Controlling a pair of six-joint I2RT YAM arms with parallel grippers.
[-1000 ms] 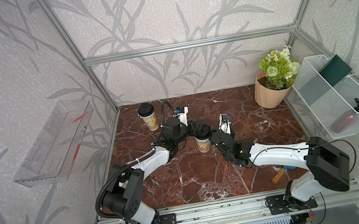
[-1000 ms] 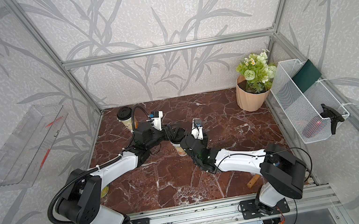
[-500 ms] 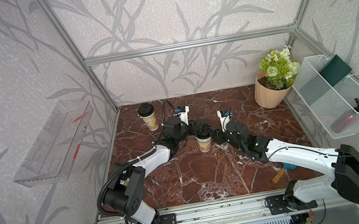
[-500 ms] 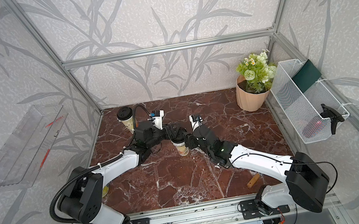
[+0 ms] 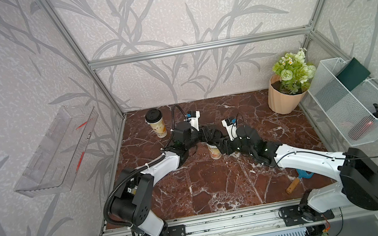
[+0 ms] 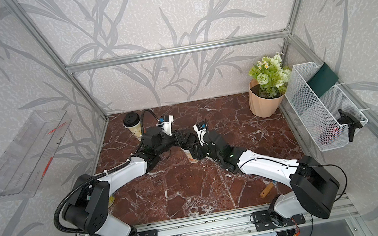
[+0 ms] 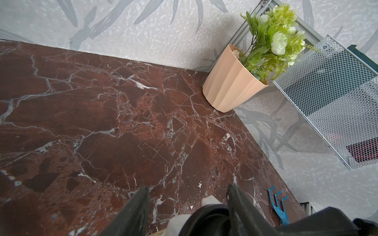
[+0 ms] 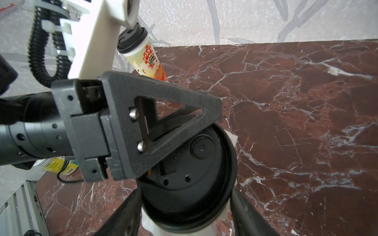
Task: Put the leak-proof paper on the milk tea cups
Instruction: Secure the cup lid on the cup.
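One milk tea cup (image 5: 214, 152) (image 6: 192, 158) stands mid-table with a black lid (image 8: 190, 183) on its mouth. The leak-proof paper (image 8: 232, 139) (image 7: 208, 201) pokes out white from under that lid. My left gripper (image 7: 189, 187) lies across the lid's top, open, with one finger (image 8: 184, 98) over the lid. My right gripper (image 8: 186, 192) comes from the right, part open around the cup's lidded top with a finger on either side. A second milk tea cup (image 5: 158, 127) (image 6: 133, 127), lidded in black, stands at the back left.
A peach flower pot (image 5: 282, 103) sits in the back right corner beside a white wire basket (image 5: 351, 101) on the right wall. A blue tool with a wooden handle (image 5: 301, 177) lies under the right arm. A clear shelf (image 5: 56, 156) hangs on the left wall.
My right arm has stretched out, and its gripper has swung round to the cup's right side and moved in on it. The left arm has hardly moved.
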